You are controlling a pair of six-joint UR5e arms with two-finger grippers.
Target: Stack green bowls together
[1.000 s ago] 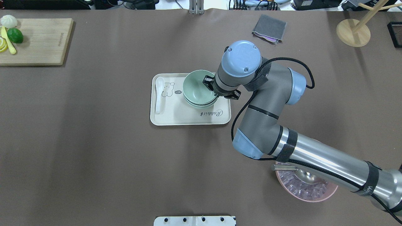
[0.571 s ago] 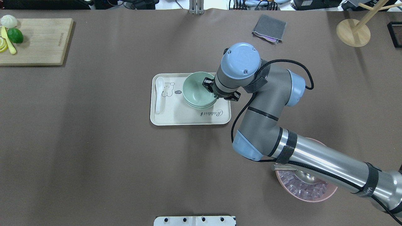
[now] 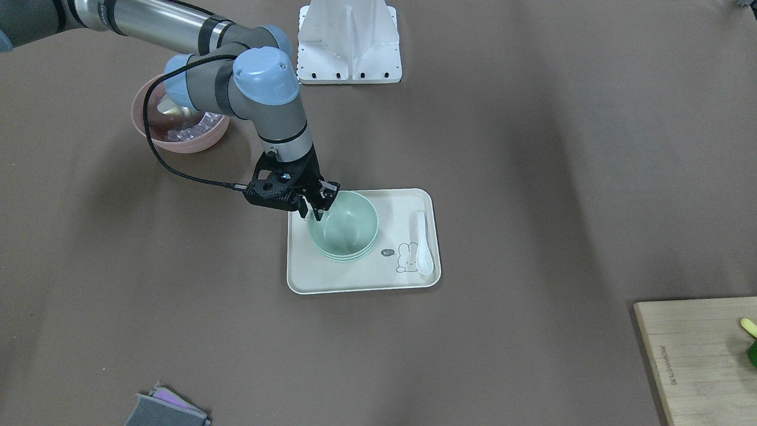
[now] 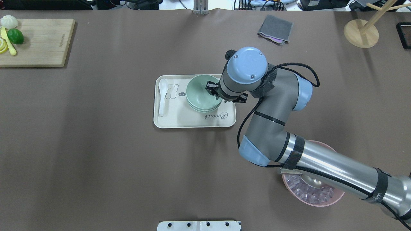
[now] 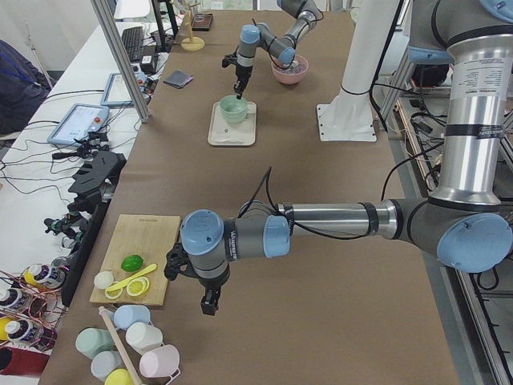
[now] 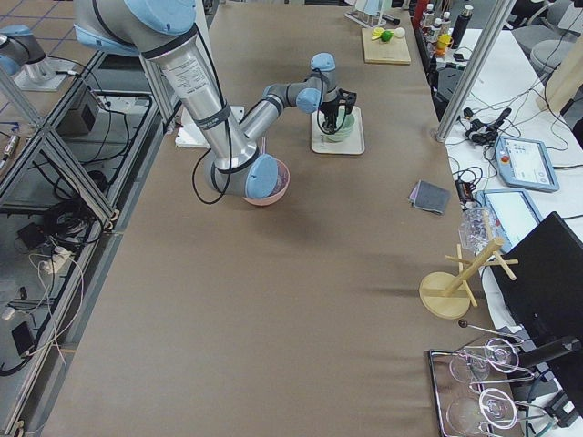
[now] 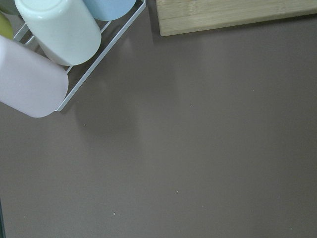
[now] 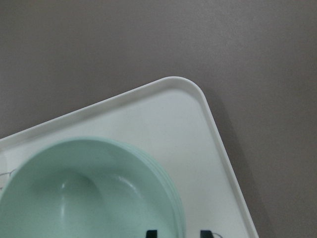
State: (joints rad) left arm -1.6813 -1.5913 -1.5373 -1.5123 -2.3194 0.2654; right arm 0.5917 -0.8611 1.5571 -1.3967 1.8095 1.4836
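Three pale green bowls (image 4: 200, 93) sit nested in one stack on the cream tray (image 4: 179, 118), at its far right part. The stack also shows in the front view (image 3: 346, 228) and in the right wrist view (image 8: 89, 198). My right gripper (image 4: 215, 93) points down at the stack's right rim, one finger inside the top bowl and one outside, opening at that rim (image 8: 179, 233). My left gripper (image 5: 207, 307) hangs over bare table near the cutting board (image 5: 136, 269). I cannot tell whether it is open or shut.
A white spoon (image 4: 162, 96) lies along the tray's left side. A pink bowl with ice and a metal scoop (image 4: 313, 194) sits under my right arm. A grey cloth (image 4: 275, 29) and a wooden stand (image 4: 361, 32) are at the far right. Cups on a rack (image 7: 54, 29) lie below my left wrist.
My right gripper has shifted slightly toward the robot's side, and the top bowl has moved with it onto the stack. The arm's elbow has swung a little. The tray and spoon have not moved.
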